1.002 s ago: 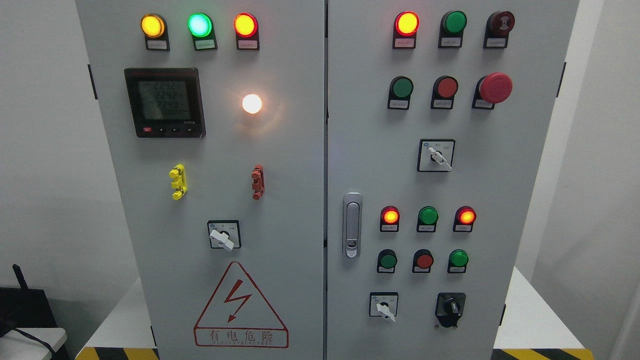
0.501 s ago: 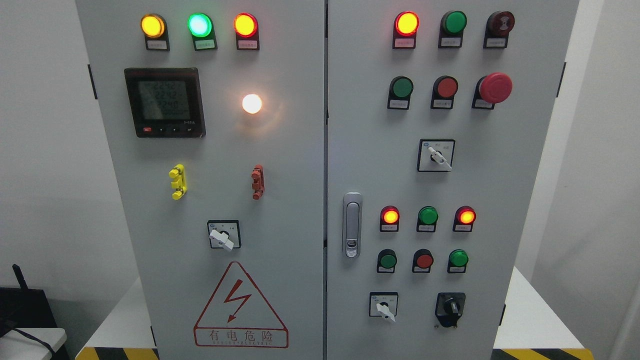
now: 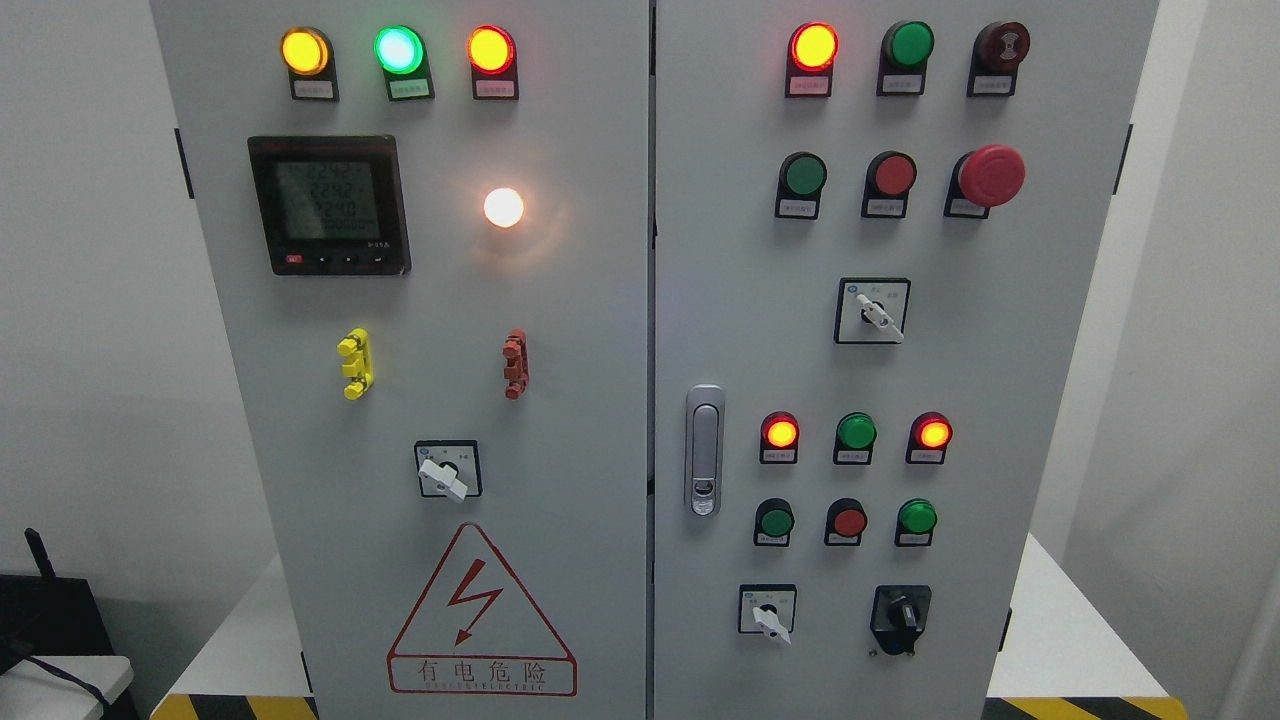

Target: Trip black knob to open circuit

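The black knob (image 3: 902, 612) sits on a black plate at the lower right of the grey cabinet's right door (image 3: 1000, 380), its grip standing close to upright. To its left is a white-handled selector switch (image 3: 768, 612) pointing down and right. Neither of my hands nor any arm shows in the head view.
The right door carries red and green lamps and buttons (image 3: 856, 432), a red mushroom stop button (image 3: 990, 175), another selector (image 3: 873, 311) and a silver door handle (image 3: 704, 450). The left door has a meter (image 3: 329, 205), a lit white lamp (image 3: 503, 207), a selector (image 3: 447, 470) and a red warning triangle (image 3: 481, 612).
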`<action>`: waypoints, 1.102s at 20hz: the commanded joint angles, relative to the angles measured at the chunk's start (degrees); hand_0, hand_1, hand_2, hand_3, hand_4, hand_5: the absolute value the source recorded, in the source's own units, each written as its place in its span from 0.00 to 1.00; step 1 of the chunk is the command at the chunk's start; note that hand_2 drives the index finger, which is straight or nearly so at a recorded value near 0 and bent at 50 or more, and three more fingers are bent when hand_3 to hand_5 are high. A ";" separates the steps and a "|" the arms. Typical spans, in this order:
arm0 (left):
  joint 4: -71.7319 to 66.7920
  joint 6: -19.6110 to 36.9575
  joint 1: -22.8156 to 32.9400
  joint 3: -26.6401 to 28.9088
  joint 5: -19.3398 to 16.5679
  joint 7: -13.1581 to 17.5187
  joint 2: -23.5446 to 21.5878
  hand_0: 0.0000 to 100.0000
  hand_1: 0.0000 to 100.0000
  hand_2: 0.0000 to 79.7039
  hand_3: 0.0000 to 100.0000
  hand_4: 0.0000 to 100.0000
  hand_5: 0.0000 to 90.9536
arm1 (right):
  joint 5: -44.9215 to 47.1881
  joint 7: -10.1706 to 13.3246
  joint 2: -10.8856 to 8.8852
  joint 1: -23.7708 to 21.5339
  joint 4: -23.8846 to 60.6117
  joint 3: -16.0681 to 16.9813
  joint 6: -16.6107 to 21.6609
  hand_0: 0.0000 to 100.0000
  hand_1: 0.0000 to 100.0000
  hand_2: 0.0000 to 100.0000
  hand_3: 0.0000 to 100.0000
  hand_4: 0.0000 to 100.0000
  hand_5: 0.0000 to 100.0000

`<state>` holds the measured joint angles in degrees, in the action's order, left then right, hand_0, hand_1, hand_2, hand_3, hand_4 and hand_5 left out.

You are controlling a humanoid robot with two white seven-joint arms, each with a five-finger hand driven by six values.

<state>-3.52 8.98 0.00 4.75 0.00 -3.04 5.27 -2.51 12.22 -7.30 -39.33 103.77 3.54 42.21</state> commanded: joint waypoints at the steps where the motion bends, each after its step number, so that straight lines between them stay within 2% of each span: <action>1: 0.00 -0.02 -0.44 0.00 -1.93 -0.03 0.00 0.12 0.39 0.00 0.00 0.00 0.00 | -0.13 -0.09 -1.22 5.31 4.07 2.70 -3.35 0.14 0.60 0.39 0.77 0.85 0.91; 4: 0.00 -0.02 -0.44 0.00 -1.85 -0.03 0.00 0.12 0.39 0.00 0.00 0.00 0.00 | -0.13 -0.09 -1.22 9.96 4.07 2.61 -6.07 0.15 0.60 0.39 0.77 0.85 0.91; 12: 0.00 -0.02 -0.44 0.00 -1.85 -0.03 0.00 0.12 0.39 0.00 0.00 0.00 0.00 | -2.14 0.61 -0.78 18.67 3.98 1.47 -18.55 0.15 0.61 0.39 0.78 0.87 0.91; 16: 0.00 -0.02 -0.44 0.00 -1.85 -0.03 0.00 0.12 0.39 0.00 0.00 0.00 0.00 | -4.16 2.54 -0.43 21.83 3.98 0.77 -23.47 0.11 0.66 0.39 0.78 0.87 0.92; 18: 0.00 -0.02 -0.44 0.00 -1.93 -0.03 0.00 0.12 0.39 0.00 0.00 0.00 0.00 | -5.22 3.68 -0.43 23.07 3.98 -0.81 -26.02 0.09 0.68 0.39 0.80 0.87 0.92; 22: 0.00 -0.02 -0.44 0.00 -1.93 -0.03 0.00 0.12 0.39 0.00 0.00 0.00 0.00 | -6.53 6.23 -0.26 25.96 3.11 -3.36 -28.58 0.07 0.71 0.38 0.80 0.87 0.93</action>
<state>-3.52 8.98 0.00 4.75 0.00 -3.04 5.28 -6.82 16.76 -7.86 -17.67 107.13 3.43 15.59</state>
